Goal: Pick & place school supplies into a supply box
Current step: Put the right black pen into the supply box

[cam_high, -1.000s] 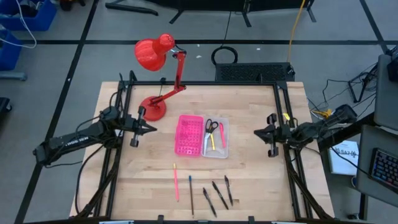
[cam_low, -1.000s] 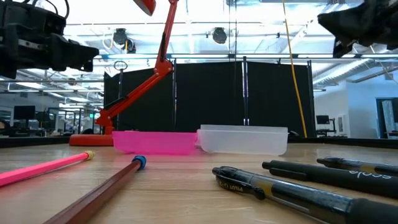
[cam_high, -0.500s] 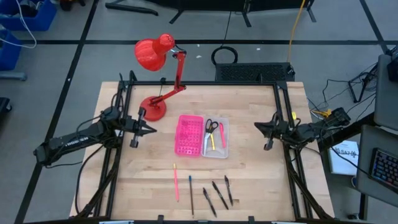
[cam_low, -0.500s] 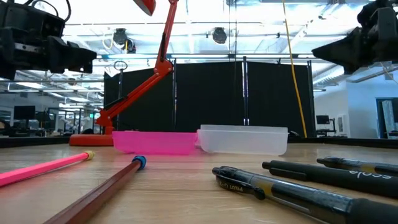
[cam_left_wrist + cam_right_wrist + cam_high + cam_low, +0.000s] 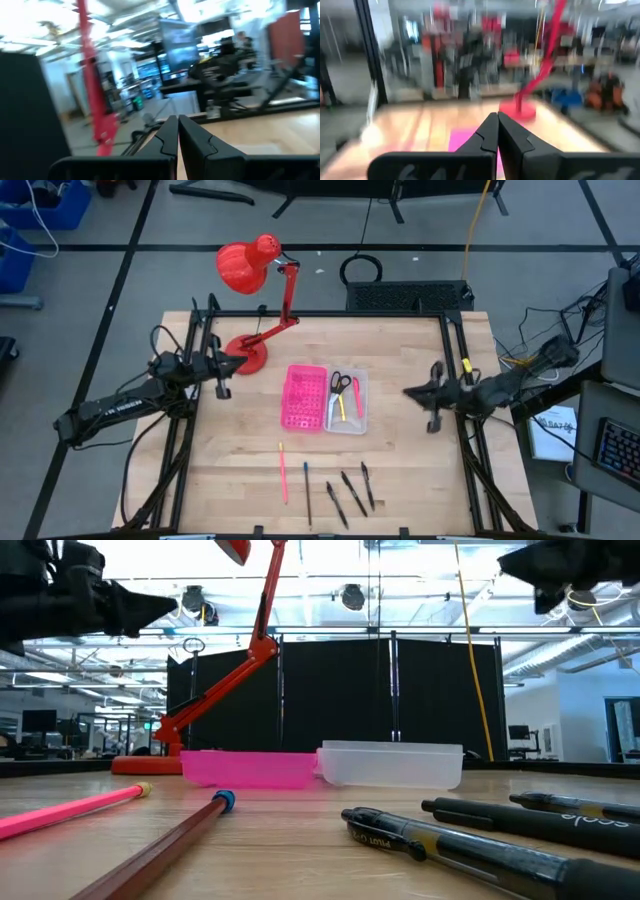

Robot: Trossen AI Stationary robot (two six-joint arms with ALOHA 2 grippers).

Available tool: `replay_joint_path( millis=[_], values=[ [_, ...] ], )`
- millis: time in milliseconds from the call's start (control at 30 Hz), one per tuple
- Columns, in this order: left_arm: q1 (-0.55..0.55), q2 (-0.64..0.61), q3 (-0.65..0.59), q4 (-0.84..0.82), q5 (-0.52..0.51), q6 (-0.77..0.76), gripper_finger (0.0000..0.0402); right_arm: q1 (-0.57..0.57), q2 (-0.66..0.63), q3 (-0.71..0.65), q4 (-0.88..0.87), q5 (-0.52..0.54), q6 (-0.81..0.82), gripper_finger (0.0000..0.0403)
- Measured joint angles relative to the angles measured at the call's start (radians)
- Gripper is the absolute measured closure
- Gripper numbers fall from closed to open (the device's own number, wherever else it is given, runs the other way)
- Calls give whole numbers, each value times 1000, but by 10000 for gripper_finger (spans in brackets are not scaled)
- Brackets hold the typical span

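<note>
The supply box lies open mid-table: its pink gridded half (image 5: 305,397) (image 5: 250,768) sits beside its clear tray half (image 5: 348,418) (image 5: 392,764). In the tray lie black-handled scissors (image 5: 340,381), a yellow pen (image 5: 340,408) and a pink pen (image 5: 355,397). Near the table's near edge lie a pink pencil (image 5: 283,473) (image 5: 70,810), a dark pencil (image 5: 307,493) (image 5: 160,850) and three black pens (image 5: 352,492) (image 5: 450,845). My left gripper (image 5: 238,363) (image 5: 177,122) hovers shut left of the box, by the lamp base. My right gripper (image 5: 405,391) (image 5: 496,120) hovers shut right of the box.
A red desk lamp stands at the far left of the table, its base (image 5: 247,355) close to my left gripper, its arm (image 5: 225,680) slanting up and its head (image 5: 245,267) beyond the far edge. Black frame rails (image 5: 455,360) run along both table sides.
My left gripper has swung toward the table's far edge, nearer the lamp base, and risen in the low view. My right gripper dipped, then rose again, ending slightly nearer the box. Both stay shut. Box, pens and pencils have not moved.
</note>
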Motion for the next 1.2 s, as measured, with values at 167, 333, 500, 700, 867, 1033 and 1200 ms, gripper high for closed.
replay_joint_path(
  millis=[167,333,500,700,867,1033,1200],
  values=[
    [0,20,0,-8,-123,-75,378,90,476,336,-199,78,158,403],
    [0,64,0,-28,-190,-136,378,129,872,798,-619,96,455,403],
    [0,100,0,-80,-187,-125,378,137,1178,1214,-1021,-68,886,403],
    [0,125,0,-83,-186,-124,378,149,1446,1462,-1223,-339,1381,403],
    [0,130,0,-82,-185,-124,378,165,1588,1476,-1252,-466,1683,403],
    [0,130,0,-81,-185,-125,378,163,1655,1476,-1255,-480,1704,399],
    [0,130,0,-77,-185,-121,378,163,1668,1476,-1298,-485,1774,354]
  ],
)
